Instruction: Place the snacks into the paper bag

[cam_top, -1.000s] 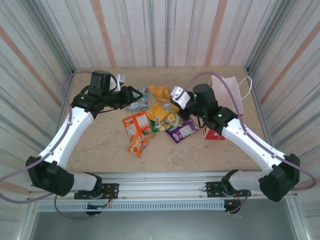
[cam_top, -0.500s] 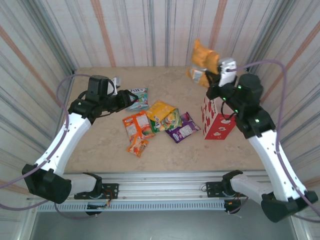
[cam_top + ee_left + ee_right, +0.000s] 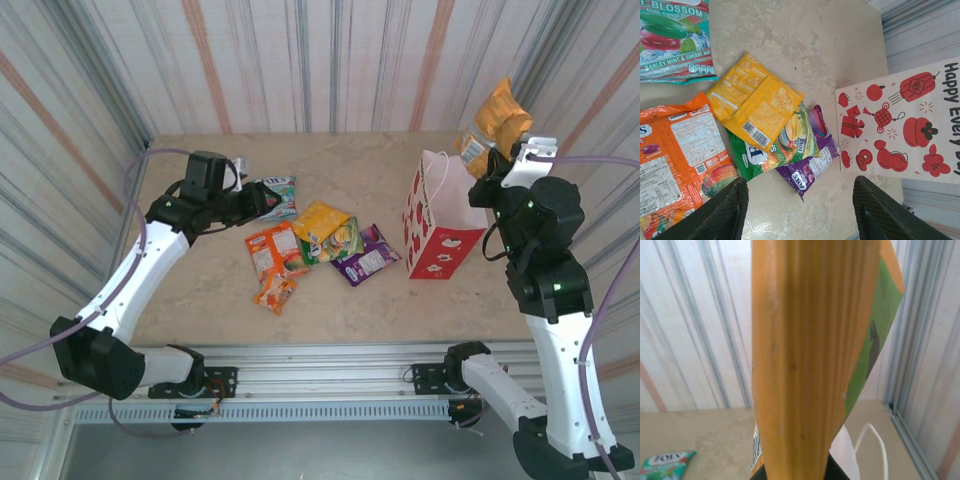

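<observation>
Transport of one snack is the step in hand, as we read it: the right pincer [image 3: 497, 152] is clamped tight on an orange-and-green packet [image 3: 496, 115] and holds it high in the air, off the far right side of the paper bag [image 3: 445, 210] in the top view. In the right wrist view the packet hangs edge-on, with a white cord handle [image 3: 875, 437] of the bag low beneath it. We judge it to be near the mouth, though we cannot tell whether it is squarely over the opening. The bag stands upright on the surface [image 3: 200, 300], mouth upward, and we cannot see what lies inside. Six more packets lie outside it, to its left: a teal packet [image 3: 275, 193], a yellow packet [image 3: 318, 218] resting on a green packet [image 3: 343, 240], a purple packet [image 3: 368, 258] nearest the bag, a large orange packet [image 3: 275, 250] and a small orange packet [image 3: 277, 292]. The left pincer [image 3: 799, 186] hovers over this heap with its jaws standing apart and nothing between them, just beside the teal packet in the top view. The next move, in our judgement, calls for bringing the held packet directly over the mouth, keeping it edge-on to the narrow opening, lowering it past the rim and the handles, and only then letting go. If it is released off-centre, it could catch on a handle or slide down outside the bag.
</observation>
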